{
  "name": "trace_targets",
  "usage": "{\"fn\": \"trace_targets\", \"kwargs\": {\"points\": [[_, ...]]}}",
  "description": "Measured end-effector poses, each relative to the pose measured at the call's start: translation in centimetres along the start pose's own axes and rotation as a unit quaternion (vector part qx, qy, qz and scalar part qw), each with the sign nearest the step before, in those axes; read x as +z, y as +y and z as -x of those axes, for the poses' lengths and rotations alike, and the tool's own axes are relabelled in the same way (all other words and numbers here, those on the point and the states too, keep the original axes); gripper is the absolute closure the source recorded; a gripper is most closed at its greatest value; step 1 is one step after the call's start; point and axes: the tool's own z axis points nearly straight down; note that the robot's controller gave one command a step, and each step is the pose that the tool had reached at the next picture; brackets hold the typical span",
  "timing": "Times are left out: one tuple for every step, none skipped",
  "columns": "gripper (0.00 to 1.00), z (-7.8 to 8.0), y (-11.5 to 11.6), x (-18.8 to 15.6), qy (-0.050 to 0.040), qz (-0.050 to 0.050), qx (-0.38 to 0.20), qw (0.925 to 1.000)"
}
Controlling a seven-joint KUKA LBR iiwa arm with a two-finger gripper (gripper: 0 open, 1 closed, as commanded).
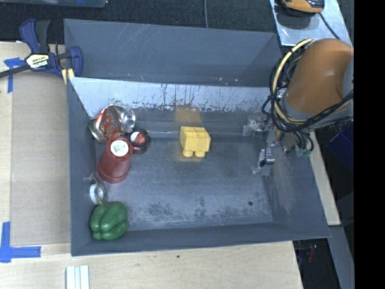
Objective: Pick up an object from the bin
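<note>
— Where did the camera sit?
— Above the bin [180, 59], looking down. It stood a little toward 6 o'clock and was tipped toward 12, so the wall at 12 showed its inner face broad while the wall at 6 was a thin band.
— How near was it?
— Far enough back to hold the whole bin, rim to rim, with some surround on every side. The arm [316, 77] stood at 3 o'clock.

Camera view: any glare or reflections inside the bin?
In the camera view, the bin's back wall catches a pale band of light; a faint yellowish reflection sits on it just above the yellow block; the silvery piece beside the red cup glints.
</note>
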Motion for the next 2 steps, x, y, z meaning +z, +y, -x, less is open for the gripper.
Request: {"fn": "trace_targets", "kwargs": {"points": [[0.0,0.2,0.0,-0.4,-0.004,-0.001,-0.001,1.0],[0.0,3.1,8.5,8.0,-0.0069,-0.001,-0.025,0.9997]]}}
